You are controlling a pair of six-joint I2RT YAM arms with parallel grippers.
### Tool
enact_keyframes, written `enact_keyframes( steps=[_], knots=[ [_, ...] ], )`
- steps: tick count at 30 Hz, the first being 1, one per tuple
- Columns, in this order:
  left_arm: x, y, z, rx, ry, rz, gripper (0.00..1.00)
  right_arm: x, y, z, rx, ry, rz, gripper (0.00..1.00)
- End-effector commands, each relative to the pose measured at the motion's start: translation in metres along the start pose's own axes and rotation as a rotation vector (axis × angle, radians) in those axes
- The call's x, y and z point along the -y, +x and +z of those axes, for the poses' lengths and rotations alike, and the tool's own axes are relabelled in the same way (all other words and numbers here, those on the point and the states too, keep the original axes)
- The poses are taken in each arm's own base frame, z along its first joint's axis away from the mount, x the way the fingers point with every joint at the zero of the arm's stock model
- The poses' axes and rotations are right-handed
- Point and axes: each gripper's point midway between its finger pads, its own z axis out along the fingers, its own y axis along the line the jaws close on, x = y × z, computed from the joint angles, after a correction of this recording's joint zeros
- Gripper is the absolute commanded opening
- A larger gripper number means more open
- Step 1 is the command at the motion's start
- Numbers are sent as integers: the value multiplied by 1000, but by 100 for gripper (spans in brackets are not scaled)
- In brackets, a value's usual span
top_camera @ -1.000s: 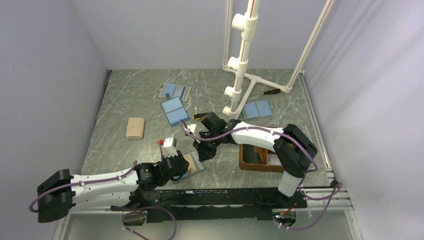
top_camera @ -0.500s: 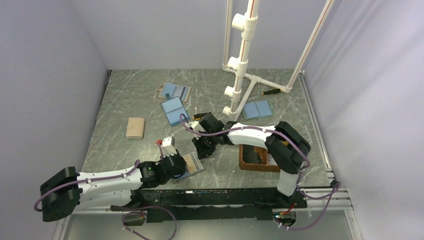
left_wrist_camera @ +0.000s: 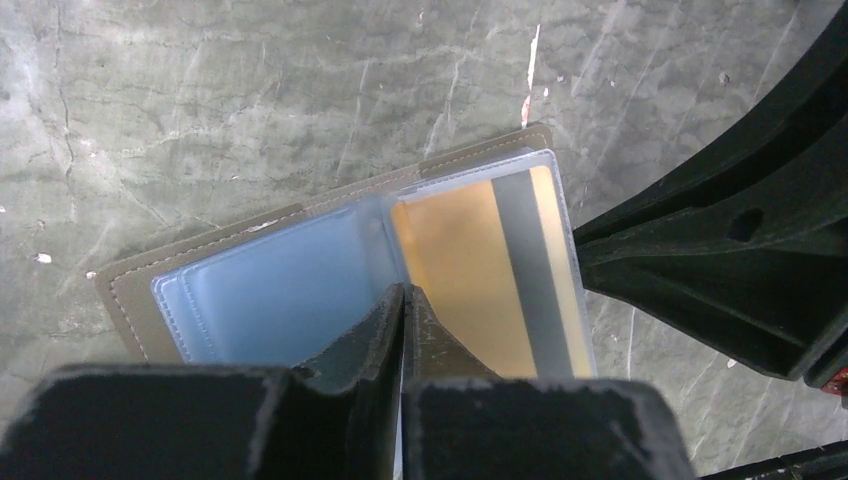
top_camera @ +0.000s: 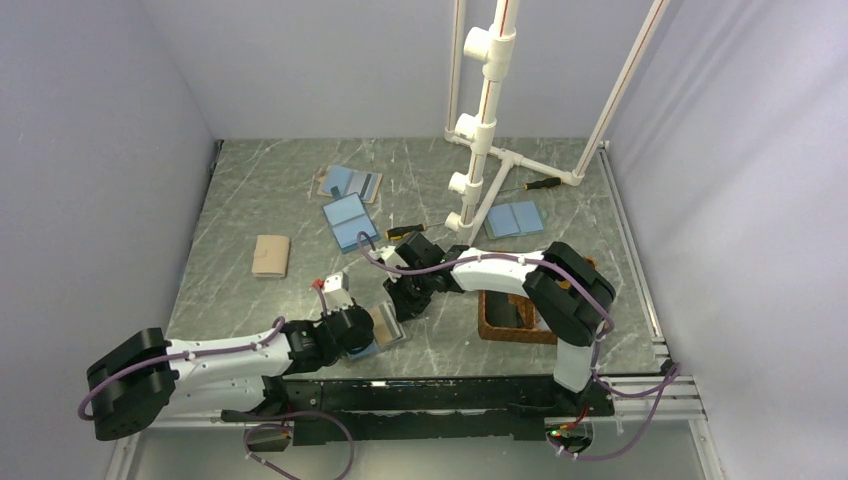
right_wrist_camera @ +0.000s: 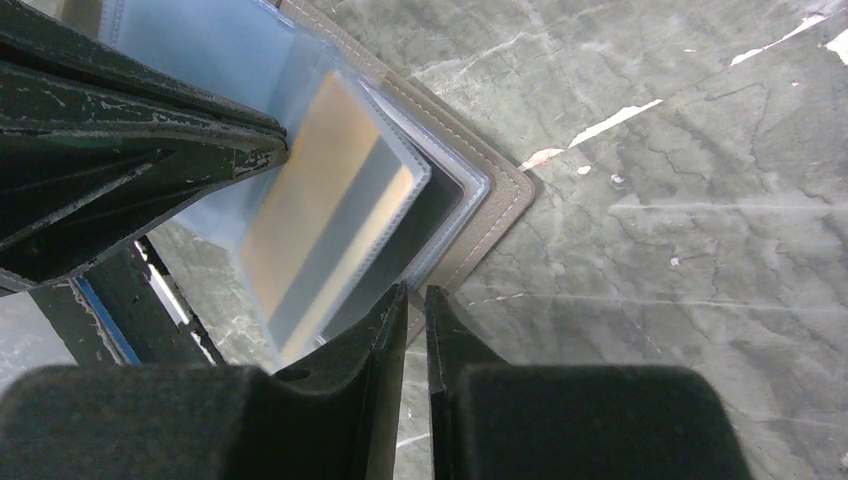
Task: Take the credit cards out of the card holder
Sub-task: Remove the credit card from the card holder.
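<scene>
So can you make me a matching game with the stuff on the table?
Things:
1. gold card
2. wicker tray
3. tan closed holder
4. left pincer

Places or states:
A. alone by the table's left side
B. inside a clear sleeve of the open card holder
C. beside the right arm's base
D. pinched shut at the holder's middle fold

Pairs: 1-B, 2-C, 3-A, 4-D

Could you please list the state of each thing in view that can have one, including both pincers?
card holder: open flat on the table, left leaf empty
gold credit card: still inside the clear sleeve of the right leaf
left pincer: shut at the holder's fold
right pincer: nearly shut, at the sleeve's edge
wicker tray: beside the right arm
</scene>
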Motion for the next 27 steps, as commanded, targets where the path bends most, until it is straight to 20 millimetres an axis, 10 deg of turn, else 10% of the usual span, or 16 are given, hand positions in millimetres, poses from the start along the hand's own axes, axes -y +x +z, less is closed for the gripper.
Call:
enact_keyframes(
  steps=[1, 27],
  knots=[
    [-6, 5, 3, -20, -25, -31, 7, -1, -8, 3, 18, 11, -9, 16],
    [0, 12, 7, -58, 25, -47, 4, -54, -19, -15, 35, -182, -79, 17]
  ],
)
